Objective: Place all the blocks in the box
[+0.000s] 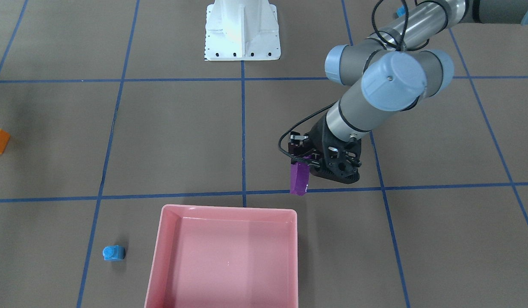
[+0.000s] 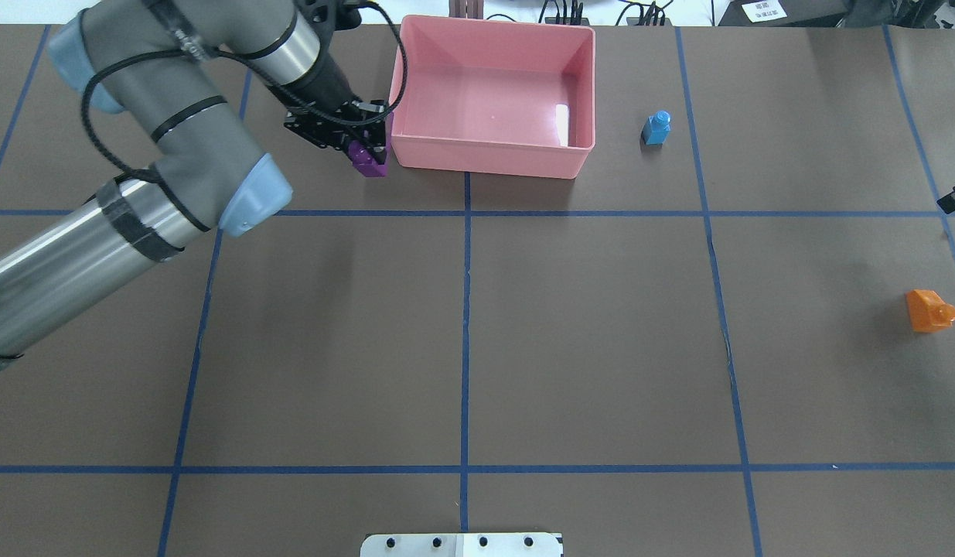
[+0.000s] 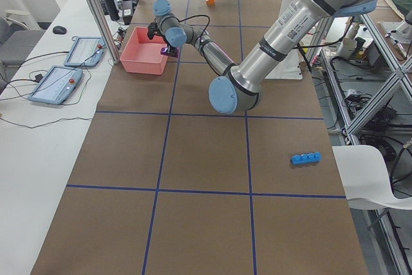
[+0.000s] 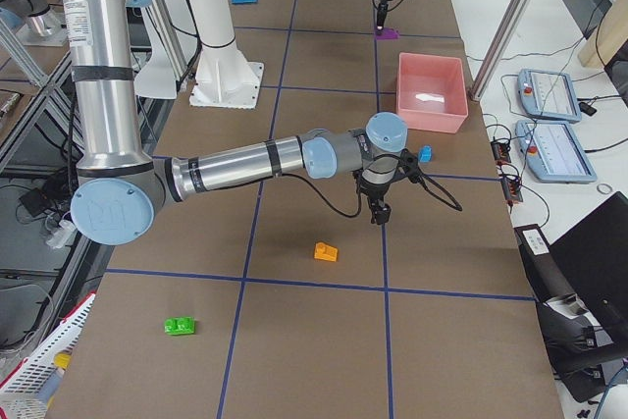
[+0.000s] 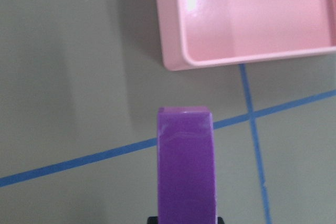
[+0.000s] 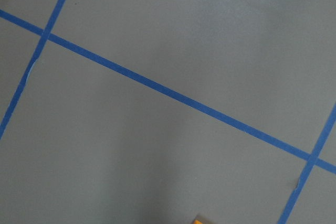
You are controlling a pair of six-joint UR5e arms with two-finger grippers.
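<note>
Left gripper (image 1: 308, 164), the black two-finger one, is clamped on the purple plastic wedge brick (image 1: 299, 179). The fingers pinch one end from either side, and most of the brick sticks out sideways from the tips, long axis roughly level. On the left wrist cam the wedge fills the lower middle, its free end crossing a blue tape line (image 5: 79, 158), w/ the corner of the shallow pink plastic box (image 1: 229, 209) just beyond. So the wedge is just outside the box, beside a corner, not over the inside; it's held well above the brown table (image 1: 182, 141). The small blue one-stud cube (image 1: 113, 253) sits on the table near the box's opposite side. The orange sloped piece (image 2: 930, 311) lies well apart, toward the right arm's end, and the green two-stud brick (image 4: 179, 325) farther out. The long blue four-stud bar (image 3: 305, 158) lies at the left arm's end. Right gripper (image 4: 378, 205) hangs over table between cube and orange piece; too small to tell if its fingers are apart or together.
</note>
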